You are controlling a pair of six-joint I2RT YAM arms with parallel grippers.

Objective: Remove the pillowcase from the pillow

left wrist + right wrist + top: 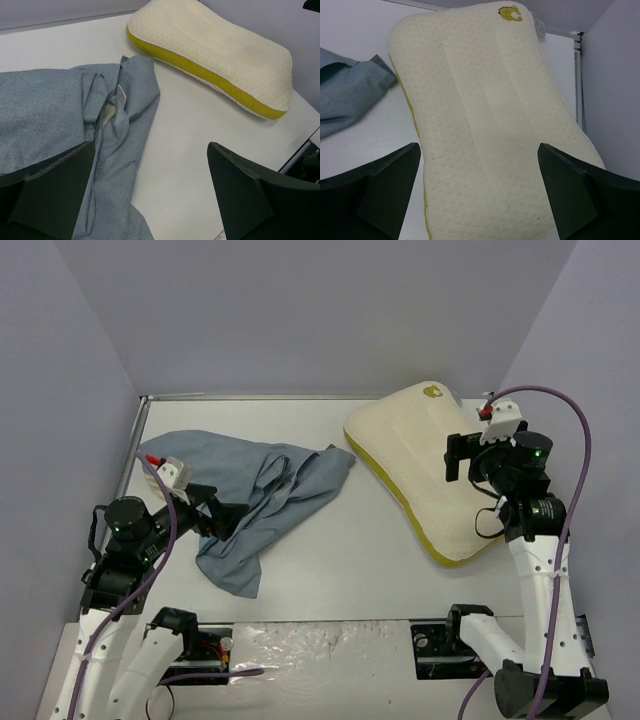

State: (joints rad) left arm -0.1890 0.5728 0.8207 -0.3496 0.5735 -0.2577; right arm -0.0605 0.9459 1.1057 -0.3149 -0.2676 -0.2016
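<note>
Two tools are gaping empty, presumably because nothing is needing a grip: left tool (150,200) is hovering over the crumpled pillowcase (60,115), right tool (480,195) over the bare pillow (485,115). Both items are lying side by side on the bench (350,570), cover fully off.

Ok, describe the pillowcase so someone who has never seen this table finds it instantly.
Start at the white table, left half. The pillowcase is the crumpled blue-grey cloth spread there. Unlike the thick cream pillow with a yellow edge on the right, it is thin, limp and wrinkled.
</note>
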